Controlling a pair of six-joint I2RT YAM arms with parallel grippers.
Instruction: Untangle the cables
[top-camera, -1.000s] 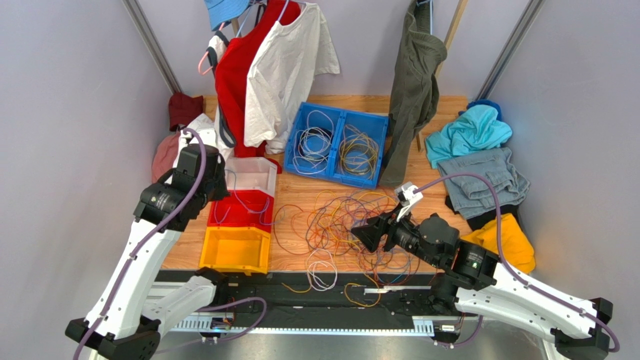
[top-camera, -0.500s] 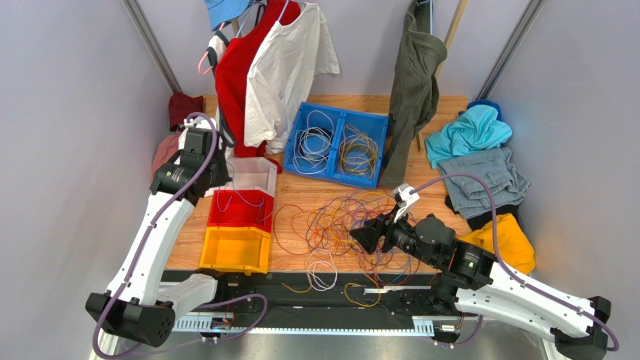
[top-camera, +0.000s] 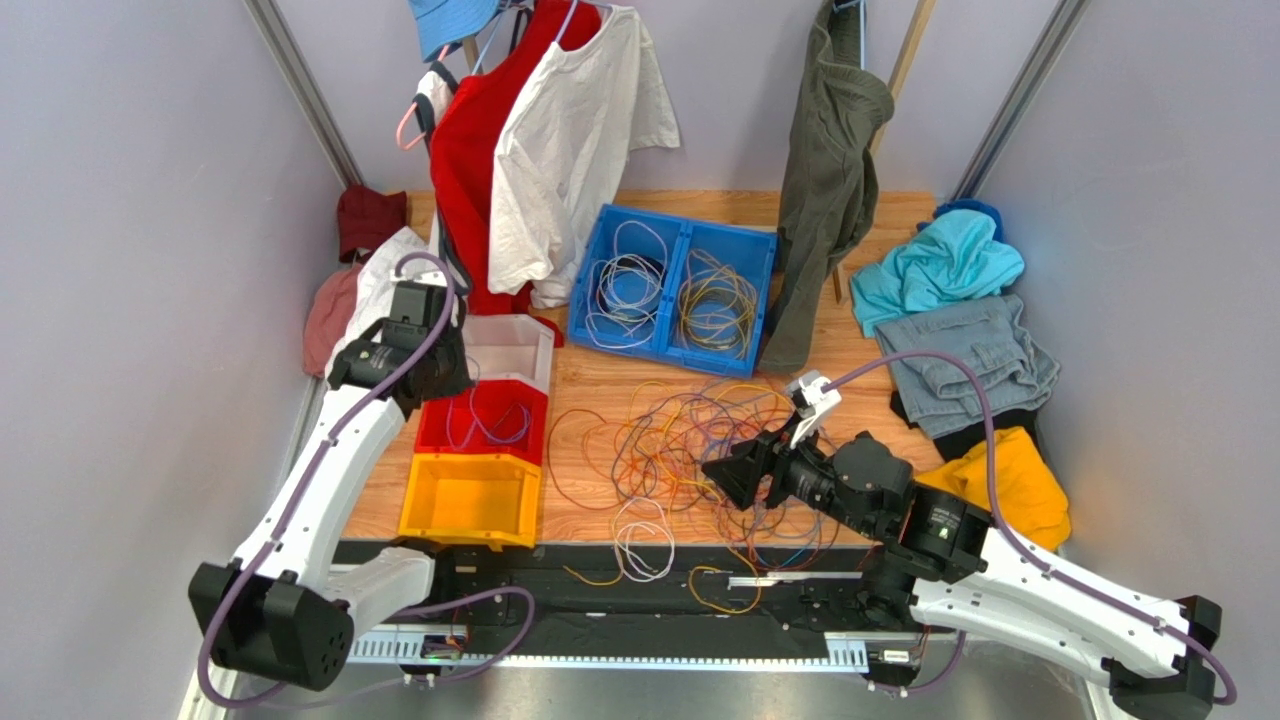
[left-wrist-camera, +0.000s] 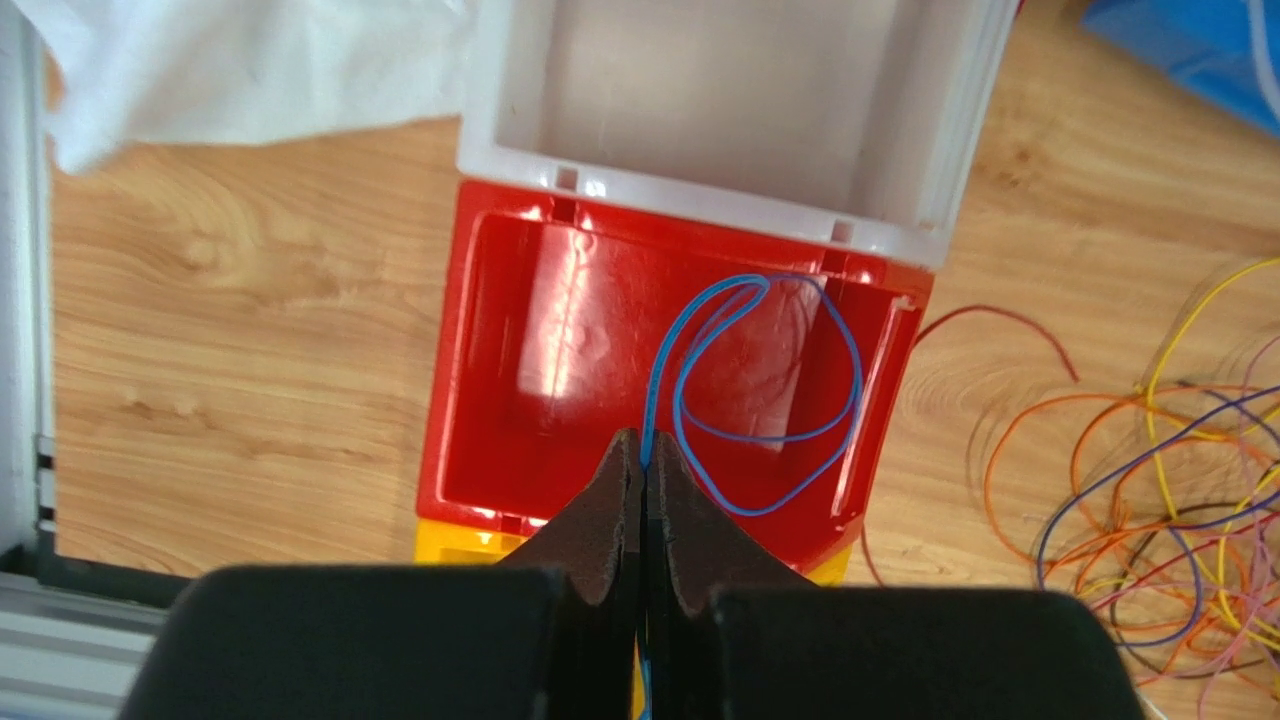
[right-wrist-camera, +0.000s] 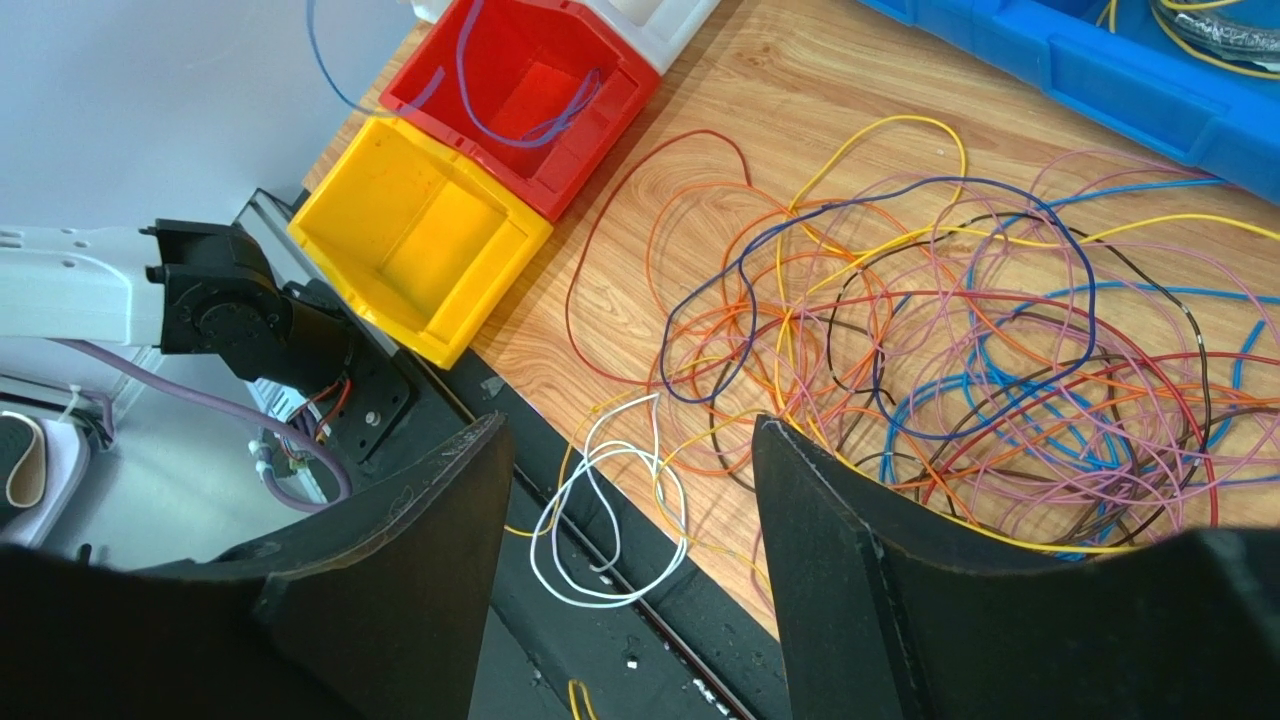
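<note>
Okay, far left first: my left hand (left-wrist-camera: 643, 477) is pinched tight on a blue cable (left-wrist-camera: 657, 368), with nothing but that strand between the fingers. The strand runs straight away from the fingertips, then opens into a loop lying in the red bin (left-wrist-camera: 511, 375), its long axis running from the bin's near wall to its far wall. A white bin (left-wrist-camera: 691, 210) butts against the red one's far side and a yellow bin (top-camera: 469, 498) against its near side. Further right, the other cables (right-wrist-camera: 962, 330) sprawl tangled on the worktop (top-camera: 601, 383), nearer me than the blue tray (top-camera: 661, 354); the heap is wider than it is deep. One white cable (right-wrist-camera: 609, 510) loops off its near-left corner, long axis pointing toward me, onto the black rail (top-camera: 601, 567). My right hand (right-wrist-camera: 631, 450) hovers over the heap, fingers spread wide, holding nothing.
</note>
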